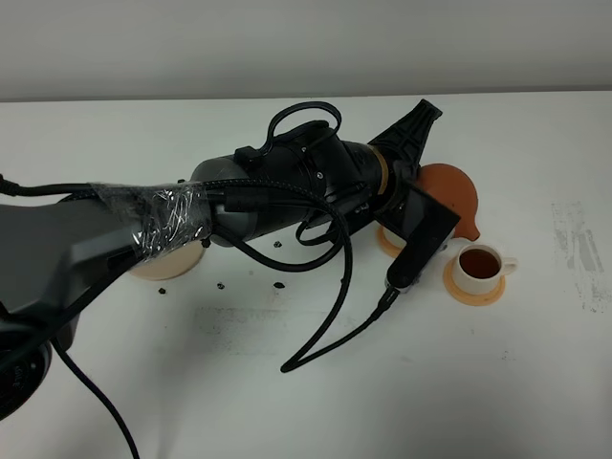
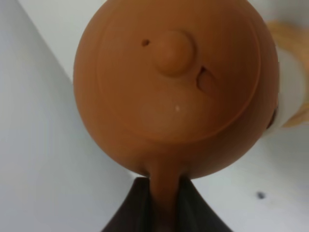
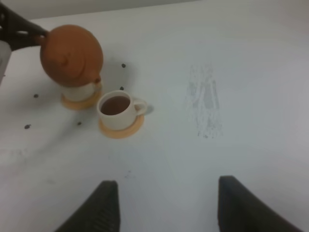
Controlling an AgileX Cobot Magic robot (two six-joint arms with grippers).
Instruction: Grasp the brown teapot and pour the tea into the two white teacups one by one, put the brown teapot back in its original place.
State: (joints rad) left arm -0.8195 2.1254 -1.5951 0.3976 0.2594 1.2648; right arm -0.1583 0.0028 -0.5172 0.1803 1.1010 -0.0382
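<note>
My left gripper [image 2: 164, 195] is shut on the straight handle of the brown teapot [image 2: 174, 87]. The teapot [image 1: 451, 194] hangs tilted, spout down, over one of the white teacups [image 3: 77, 90], which stands on an orange coaster [image 3: 79, 102] and is mostly hidden under the pot [image 3: 72, 54]. The other teacup [image 1: 480, 266] sits to its right on its own coaster [image 1: 473, 290] and holds dark tea [image 3: 115, 105]. I cannot make out a stream of tea. The pale beige saucer [image 1: 164, 260] lies at the left, half under the left arm. My right gripper [image 3: 166, 212] hovers open over bare table.
The left arm and its wrist camera [image 1: 421, 239] stretch across the middle of the table, with a black cable [image 1: 330, 320] looping down toward the front. Small dark specks [image 3: 35, 95] dot the white table [image 1: 306, 402]. A grey smudge [image 3: 205, 104] marks the table right of the cups.
</note>
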